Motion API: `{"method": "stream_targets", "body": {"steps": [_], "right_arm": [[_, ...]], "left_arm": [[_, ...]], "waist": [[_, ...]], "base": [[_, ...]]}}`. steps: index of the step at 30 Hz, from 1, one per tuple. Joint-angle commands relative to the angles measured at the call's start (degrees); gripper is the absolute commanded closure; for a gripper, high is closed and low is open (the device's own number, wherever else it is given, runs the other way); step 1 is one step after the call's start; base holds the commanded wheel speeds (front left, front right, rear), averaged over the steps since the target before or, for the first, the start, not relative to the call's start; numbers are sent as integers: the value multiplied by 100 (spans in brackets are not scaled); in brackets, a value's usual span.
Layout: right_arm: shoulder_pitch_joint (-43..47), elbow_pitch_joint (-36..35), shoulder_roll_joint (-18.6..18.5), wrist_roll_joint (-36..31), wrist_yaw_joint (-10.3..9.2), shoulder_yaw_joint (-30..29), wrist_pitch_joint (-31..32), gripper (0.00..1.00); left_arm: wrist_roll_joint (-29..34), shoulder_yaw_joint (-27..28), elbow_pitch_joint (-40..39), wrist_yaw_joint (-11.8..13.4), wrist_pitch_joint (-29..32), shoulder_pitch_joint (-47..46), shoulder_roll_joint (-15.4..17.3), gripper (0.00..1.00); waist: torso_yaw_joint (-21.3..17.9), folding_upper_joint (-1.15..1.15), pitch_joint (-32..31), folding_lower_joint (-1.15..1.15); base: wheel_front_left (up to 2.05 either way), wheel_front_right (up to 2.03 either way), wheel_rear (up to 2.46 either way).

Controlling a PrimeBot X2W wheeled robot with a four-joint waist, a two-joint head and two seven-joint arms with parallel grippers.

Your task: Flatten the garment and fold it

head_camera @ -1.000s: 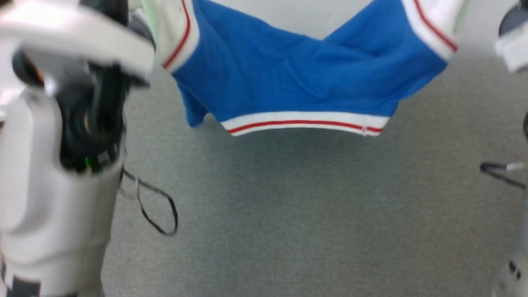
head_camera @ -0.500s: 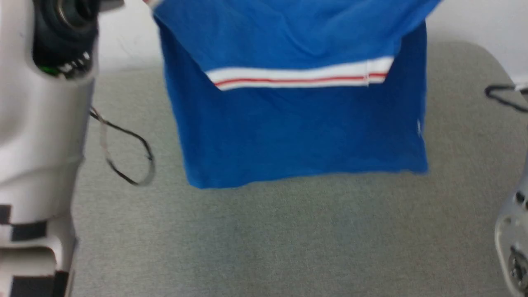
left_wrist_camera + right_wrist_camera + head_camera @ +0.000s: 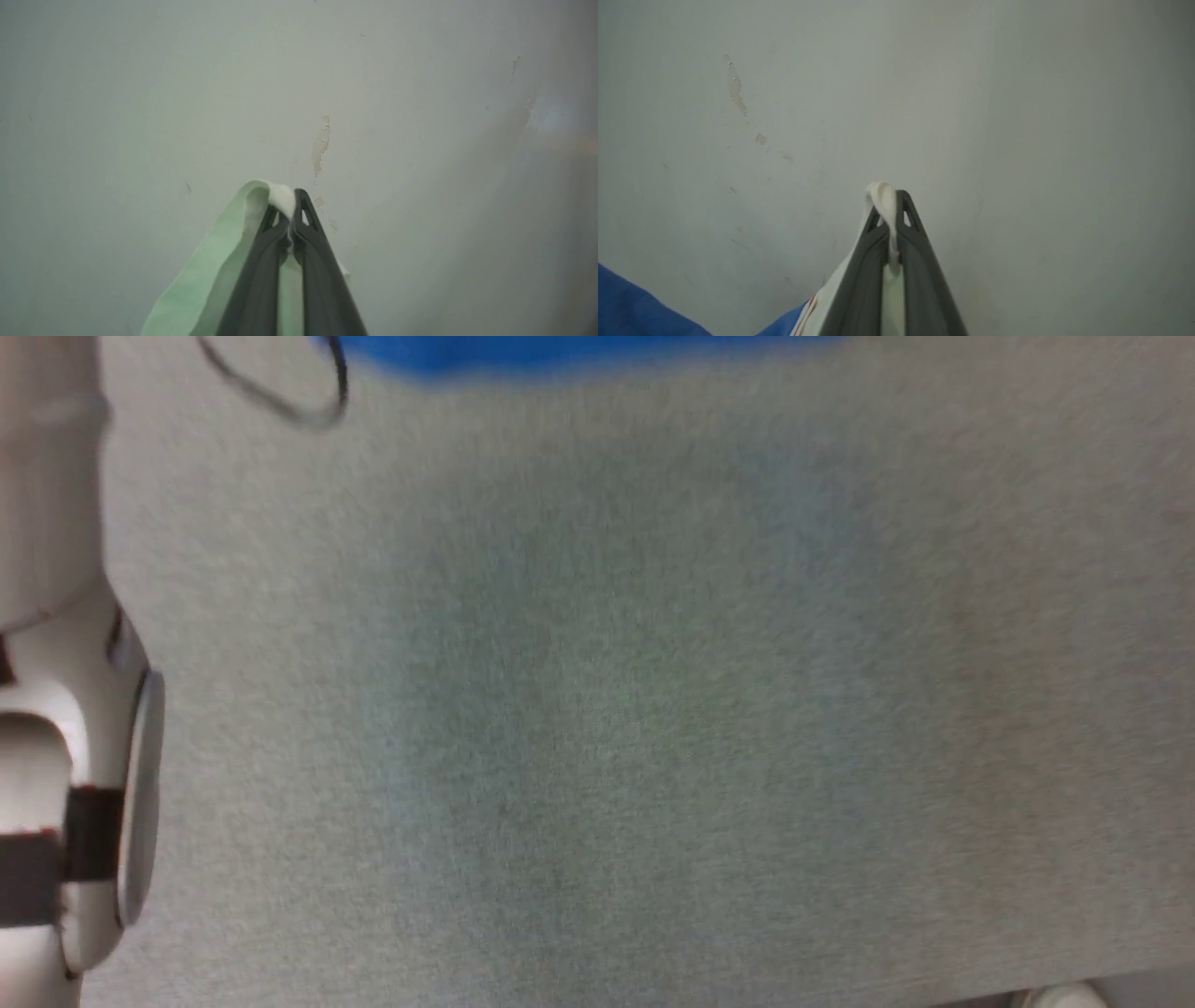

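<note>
Head view: a grey worktop (image 3: 653, 709) takes up most of the frame. A blurred blue strip, probably the lower edge of the garment (image 3: 579, 350), hangs at the top edge above the worktop. 1 pale forearm (image 3: 65, 709) runs down the left side, with 1 dark cable loop (image 3: 280, 392) beside it.

Left wrist view: the left tool (image 3: 292, 205) is clamped tight on a fold of the garment's white cloth, whose pale green-tinted underside trails down to the left. Behind it is a plain wall (image 3: 420, 140) with 1 chipped patch (image 3: 321, 144).

Right wrist view: the right tool (image 3: 889, 196) is likewise pinched fast on white cloth. Red-striped trim and the blue body fall away at the lower left.

Count: 1 garment, 2 tools, both gripping it.

The step in hand looks like flattening, with the shirt held up in the air by 2 points. The next move calls for lowering both arms evenly, keeping the cloth taut, so that it lands spread on the worktop.
</note>
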Motion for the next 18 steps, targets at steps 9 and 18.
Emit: {"method": "stream_targets", "body": {"steps": [9, 18], "right_arm": [[-372, 432, -524, -127, -4, 307, -786, 100], [-18, 511, -1008, 646, -4, 948, -983, 100]], "left_arm": [[-130, 542, 248, -619, -1400, -101, 111, 100], [-653, 773, 285, -1236, -1575, 658, 172, 100]], "waist": [[496, 0, 2028, -3], [555, 0, 2165, -3]], "base": [[0, 0, 0], [0, 0, 0]]}}
